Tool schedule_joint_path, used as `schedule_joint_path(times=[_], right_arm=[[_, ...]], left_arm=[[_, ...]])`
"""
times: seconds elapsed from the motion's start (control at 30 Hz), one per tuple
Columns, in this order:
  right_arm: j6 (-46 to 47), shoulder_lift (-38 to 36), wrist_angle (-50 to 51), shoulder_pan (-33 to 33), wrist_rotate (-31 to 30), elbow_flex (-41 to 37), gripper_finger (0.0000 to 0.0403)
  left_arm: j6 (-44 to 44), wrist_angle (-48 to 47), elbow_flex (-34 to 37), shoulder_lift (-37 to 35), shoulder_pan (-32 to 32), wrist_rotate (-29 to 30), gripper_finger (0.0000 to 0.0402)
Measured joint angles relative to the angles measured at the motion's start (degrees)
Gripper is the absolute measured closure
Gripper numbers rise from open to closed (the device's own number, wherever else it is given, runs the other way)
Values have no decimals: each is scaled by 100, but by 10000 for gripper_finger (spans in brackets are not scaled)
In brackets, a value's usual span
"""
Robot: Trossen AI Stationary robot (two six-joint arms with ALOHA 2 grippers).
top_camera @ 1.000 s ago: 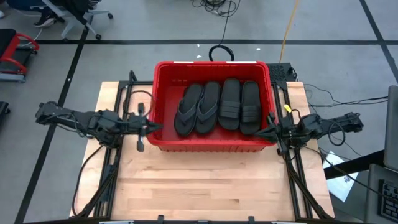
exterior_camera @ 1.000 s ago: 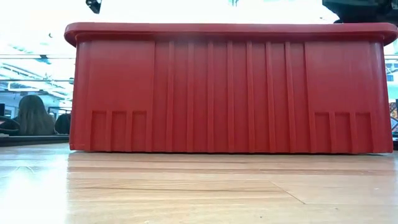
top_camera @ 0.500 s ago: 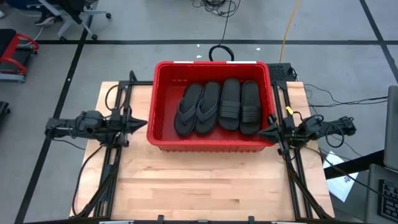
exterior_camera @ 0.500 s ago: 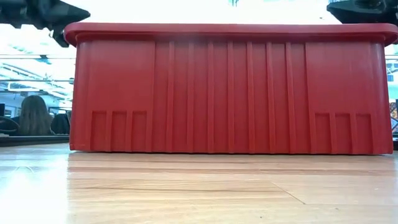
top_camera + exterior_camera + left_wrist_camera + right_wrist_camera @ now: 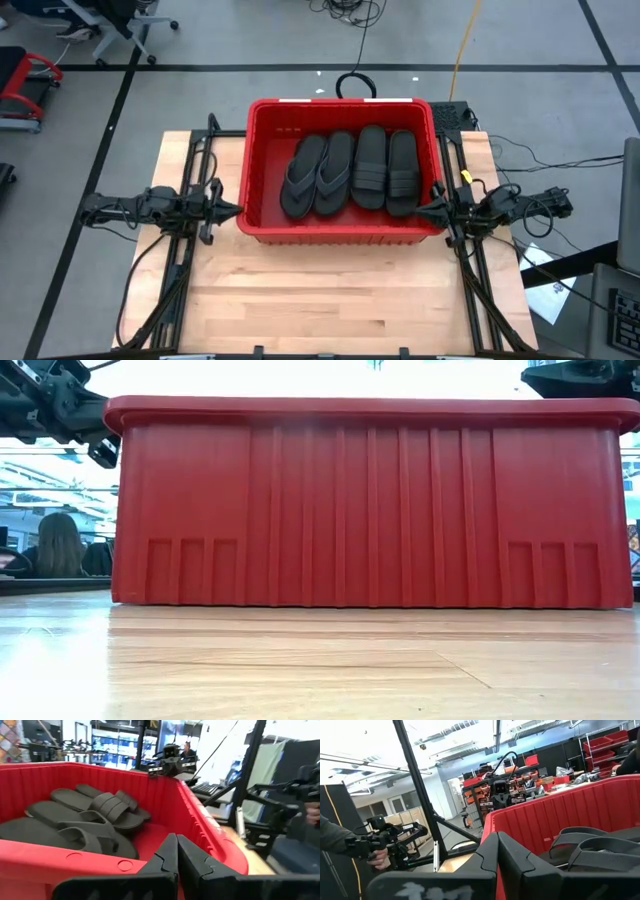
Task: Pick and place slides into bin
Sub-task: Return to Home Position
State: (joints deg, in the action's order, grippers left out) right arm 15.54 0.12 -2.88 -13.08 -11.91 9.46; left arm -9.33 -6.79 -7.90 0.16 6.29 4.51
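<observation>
The red bin point(image 5: 262, 170) stands at the table's far middle; in the low view its near wall point(image 5: 370, 500) fills the picture. Inside lie two thong sandals point(image 5: 318, 175) at the left and two band slides point(image 5: 387, 170) at the right, soles down on the bin's floor; they also show in the left wrist view point(image 5: 85, 820). My left gripper point(image 5: 234, 211) is shut and empty just outside the bin's left wall, level with its rim point(image 5: 210, 835). My right gripper point(image 5: 424, 211) is shut and empty at the bin's right wall point(image 5: 545, 820), near its near corner.
Bare wooden table point(image 5: 330, 290) lies between the bin and the near edge. Black arm frames run along both sides of the table point(image 5: 185, 270). A seated person point(image 5: 55, 545) shows beyond the table. A person's hand point(image 5: 375, 857) holds a device off to the side.
My left gripper has drawn back from over the bin's left rim toward the table's left edge, come down lower beside the wall, and shifted a little toward the near edge. The bin and the sandals have stayed in place.
</observation>
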Motion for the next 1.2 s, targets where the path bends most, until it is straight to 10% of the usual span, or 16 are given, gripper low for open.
schedule_joint_path(times=[1.2], right_arm=[[-635, 9, -564, 0, -9, -31, 403]], left_arm=[[-141, 390, 103, 31, 6, 298, 378]])
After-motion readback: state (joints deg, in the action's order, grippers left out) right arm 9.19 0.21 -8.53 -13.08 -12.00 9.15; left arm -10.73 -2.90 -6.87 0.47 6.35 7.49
